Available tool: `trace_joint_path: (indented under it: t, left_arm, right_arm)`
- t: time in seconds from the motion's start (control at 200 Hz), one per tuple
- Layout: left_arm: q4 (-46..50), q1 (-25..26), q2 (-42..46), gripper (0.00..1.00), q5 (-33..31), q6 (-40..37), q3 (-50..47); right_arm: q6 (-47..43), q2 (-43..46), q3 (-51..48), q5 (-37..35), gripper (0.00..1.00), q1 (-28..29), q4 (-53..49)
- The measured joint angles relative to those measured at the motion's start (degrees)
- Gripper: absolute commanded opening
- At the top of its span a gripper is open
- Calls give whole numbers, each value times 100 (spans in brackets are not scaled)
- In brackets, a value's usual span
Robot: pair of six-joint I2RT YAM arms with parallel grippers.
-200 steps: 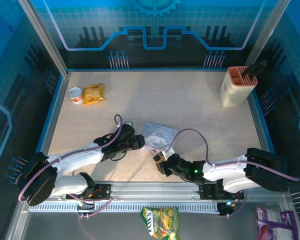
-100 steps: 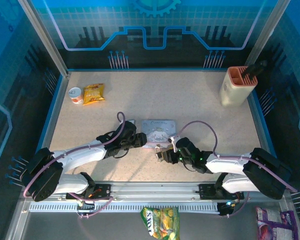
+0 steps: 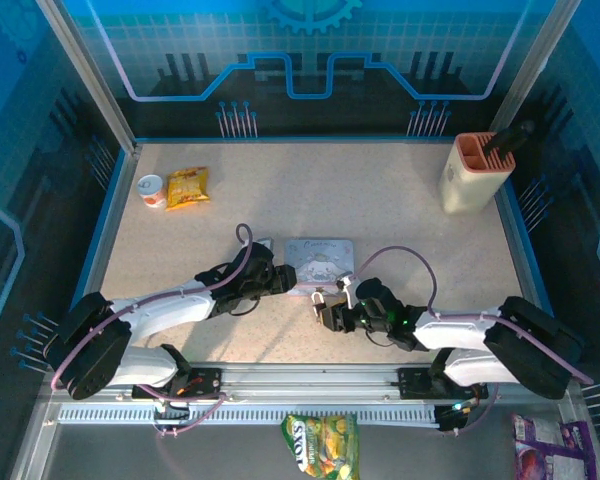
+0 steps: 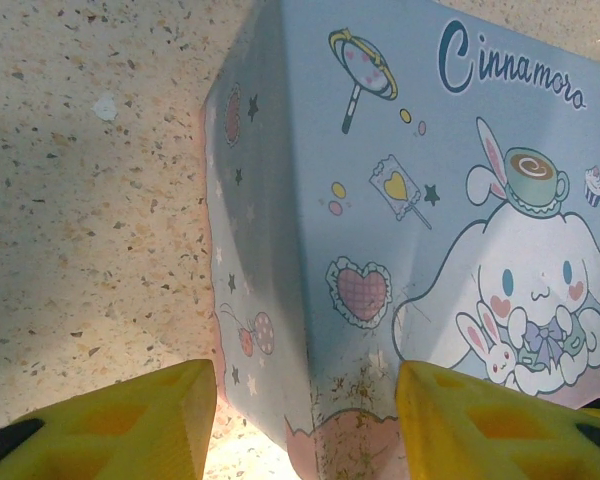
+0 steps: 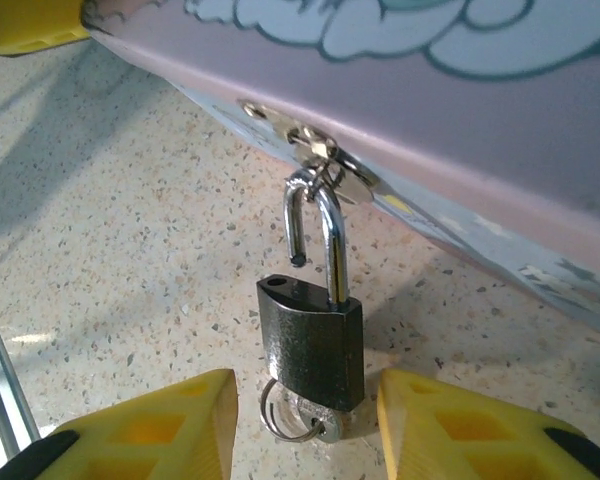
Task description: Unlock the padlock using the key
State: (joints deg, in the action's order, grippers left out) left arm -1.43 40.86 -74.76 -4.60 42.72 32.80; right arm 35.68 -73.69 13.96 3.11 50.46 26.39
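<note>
Spotting padlock [image 5: 312,340] dead centre between the two yellow fingers [image 5: 140,430] of right tool [image 5: 305,400], upright, hung by shackle [image 5: 328,235] from hasp [image 5: 315,148] on tin box [image 5: 460,110] just ahead of and above the fingertips. Noting shackle popped, with one leg out of lock body and other leg seated. Noting key [image 5: 310,428] stuck into underside of padlock, on the side nearest the tool, with thin wire ring [image 5: 270,412] looped through it. Reading right tool as parted, flanking padlock and key with a slim gap of tabletop [image 5: 130,250] each side, gripping nothing. Cannot tell if padlock bottom touches tabletop.

Reading left tool [image 4: 305,395] as parted too, straddling near corner of the same tin box [image 4: 400,180]. Seeing a bare strip of tabletop between one finger [image 4: 130,420] and box, and other finger [image 4: 480,420] right up against lid edge; contact there unclear, no clamp seen. Pale blue cartoon lid straight ahead of fingertips.

From above, placing left tool [image 3: 285,282] at box corner and right tool [image 3: 325,312] just beside it at box's near edge. Well beyond left tool, off to its left: small can [image 3: 152,190] touching yellow snack packet [image 3: 188,187]. Well beyond right tool, off to its right: beige holder [image 3: 472,172].
</note>
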Motion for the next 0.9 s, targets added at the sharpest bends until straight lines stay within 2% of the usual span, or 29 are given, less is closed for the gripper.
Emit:
trace_joint_path:
  t: [0.15, 0.225, 0.53, 0.901]
  left_arm:
    - [-81, 0, 11, 51, 2, 68, -46]
    - [-120, 0, 28, 51, 2, 83, -85]
    - [-140, 0, 68, 50, -9, 85, -120]
    - [-142, 2, 55, 49, -13, 201, -118]
  right_arm:
    - [39, -459, 20, 44, 40, 2, 363]
    - [72, -645, 57, 17, 30, 15, 564]
    - [177, -1097, 229, -330, 8, 243, 931]
    - [490, -662, 352, -1270, 2, 614, 57]
